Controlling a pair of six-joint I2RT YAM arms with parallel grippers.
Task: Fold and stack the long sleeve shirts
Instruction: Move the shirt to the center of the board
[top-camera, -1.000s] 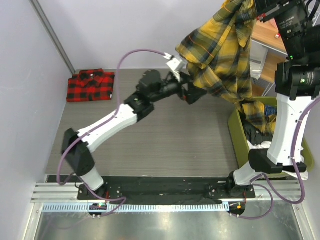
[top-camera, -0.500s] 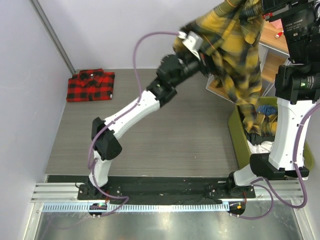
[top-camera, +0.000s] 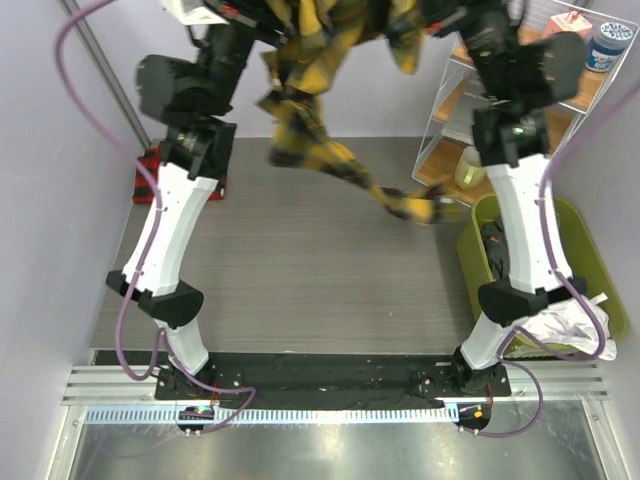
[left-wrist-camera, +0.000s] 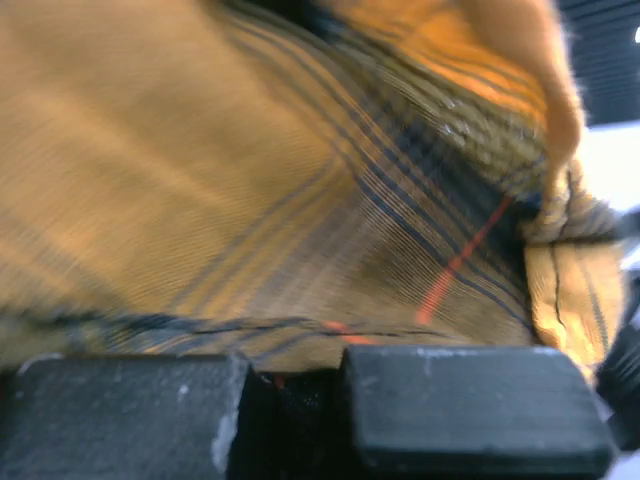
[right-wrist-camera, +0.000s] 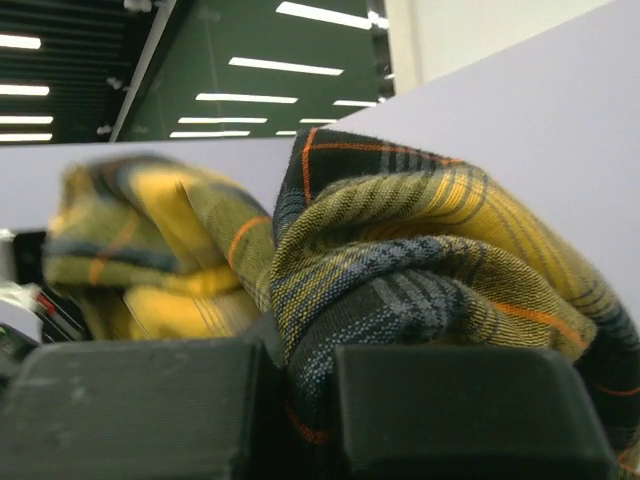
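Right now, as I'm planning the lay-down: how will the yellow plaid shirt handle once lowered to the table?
Likely very floppy: the yellow plaid shirt sags in folds between both grips, a sleeve dangling low. Probably light, since small pinches carry it. Unlikely to slip: cloth bunches thickly at the right fingers.
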